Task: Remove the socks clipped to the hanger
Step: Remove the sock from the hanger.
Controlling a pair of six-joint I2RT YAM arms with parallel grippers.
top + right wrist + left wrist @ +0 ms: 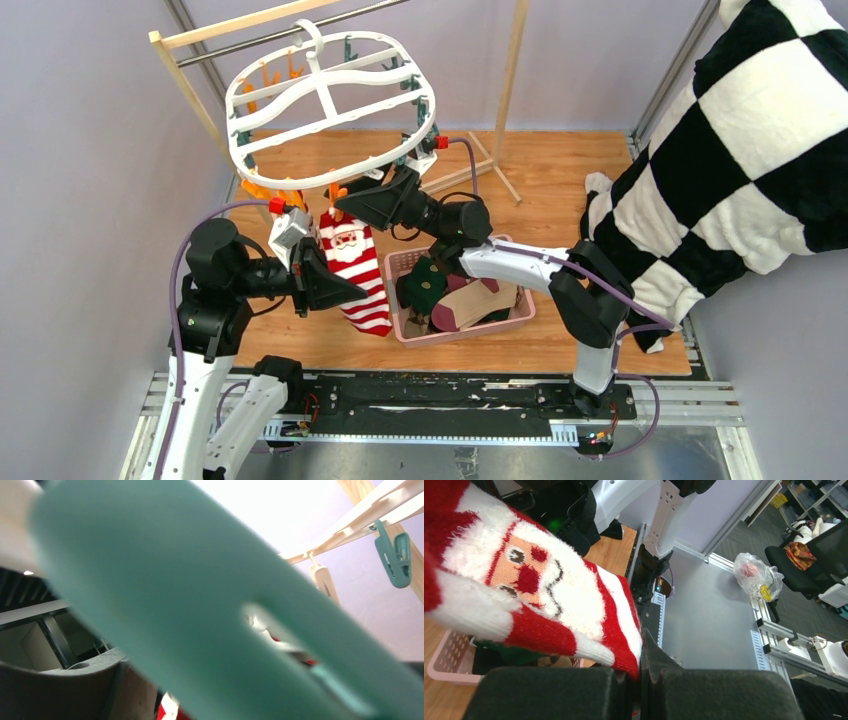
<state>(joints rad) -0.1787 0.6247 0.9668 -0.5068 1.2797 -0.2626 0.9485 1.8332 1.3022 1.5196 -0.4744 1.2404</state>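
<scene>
The white oval hanger (322, 92) hangs from the rail with orange and teal clips. A red-and-white striped Santa sock (357, 265) dangles from its near rim. My left gripper (350, 292) is shut on the sock's lower edge; the left wrist view shows the sock (524, 580) pinched between the black jaws (640, 672). My right gripper (345, 205) is up at the sock's top, by the clips. In the right wrist view a blurred teal clip (175, 605) fills the frame, one grey finger (75, 685) shows beside it, and the jaw gap is hidden.
A pink slotted basket (520, 305) holds a dark green sock (425, 280) and a maroon one (470, 305). A black-and-white checkered cloth (740, 130) hangs at the right. The wooden rack frame (200, 100) stands behind the hanger. Another teal clip (395, 555) dangles from the hanger bar.
</scene>
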